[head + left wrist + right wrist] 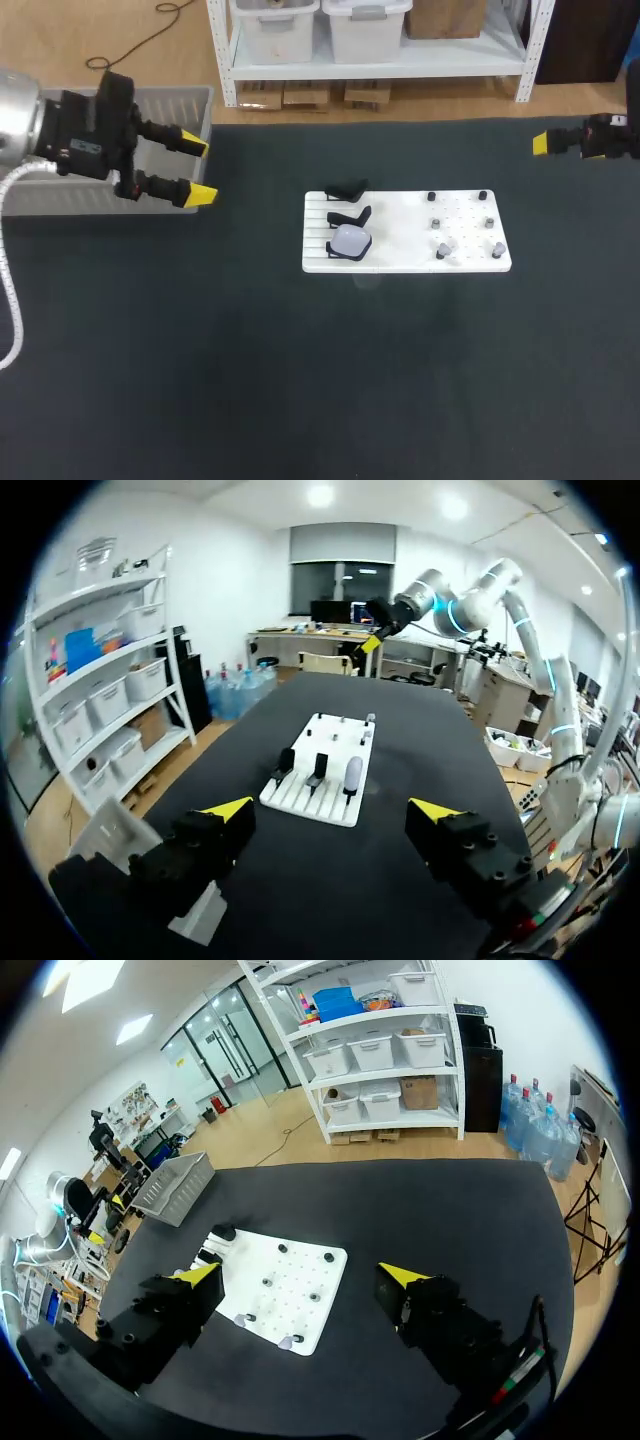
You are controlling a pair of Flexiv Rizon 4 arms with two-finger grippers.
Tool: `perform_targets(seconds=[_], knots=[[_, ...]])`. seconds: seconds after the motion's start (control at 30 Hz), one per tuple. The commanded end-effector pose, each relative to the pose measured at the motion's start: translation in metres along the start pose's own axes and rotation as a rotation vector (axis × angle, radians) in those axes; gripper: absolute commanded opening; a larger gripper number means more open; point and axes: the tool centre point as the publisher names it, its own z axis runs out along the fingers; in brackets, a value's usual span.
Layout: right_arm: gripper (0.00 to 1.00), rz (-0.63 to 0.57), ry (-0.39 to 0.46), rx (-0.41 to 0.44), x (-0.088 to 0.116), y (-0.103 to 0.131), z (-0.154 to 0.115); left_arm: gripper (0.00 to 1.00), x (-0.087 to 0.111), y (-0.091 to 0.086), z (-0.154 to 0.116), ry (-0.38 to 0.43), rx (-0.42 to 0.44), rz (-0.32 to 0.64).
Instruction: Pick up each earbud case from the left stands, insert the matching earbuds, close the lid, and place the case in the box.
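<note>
A white board (pixel 405 262) lies mid-table. At its left end stand a stand holding a black earbud case, a bare black stand (pixel 347 188) (pixel 350 215) and a third holding a pale earbud case (pixel 351 240). Small pegs dot its right half, and two pale earbuds (pixel 443 247) (pixel 497 249) sit on the near ones. My left gripper (pixel 197 170) hovers open far left of the board, in front of the grey basket (pixel 185 100). In the left wrist view the pale case (pixel 352 775) is well ahead of the open gripper (pixel 330 808). My right gripper (pixel 540 143) is at the far right; it (pixel 300 1273) is open, to the right of the board (pixel 295 1310).
The grey basket (pixel 175 1187) stands at the table's back left corner, beyond the board's stand end. Black table surface (pixel 320 380) lies all around the board. My right arm's gripper (pixel 372 640) shows far beyond the board in the left wrist view.
</note>
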Motion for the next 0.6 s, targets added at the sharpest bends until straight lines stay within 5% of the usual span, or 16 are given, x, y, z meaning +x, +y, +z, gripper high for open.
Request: perform_targets(seconds=[0.03,0.6], knots=[[1.0,-0.001,0.0,-0.001,0.0,0.0,0.0,1.0,-0.002,0.007,0.023,0.005,0.069,0.035],[1.0,-0.001,0.0,-0.001,0.0,0.0,0.0,1.0,0.013,-0.003,0.092,0.031,0.144,0.114]])
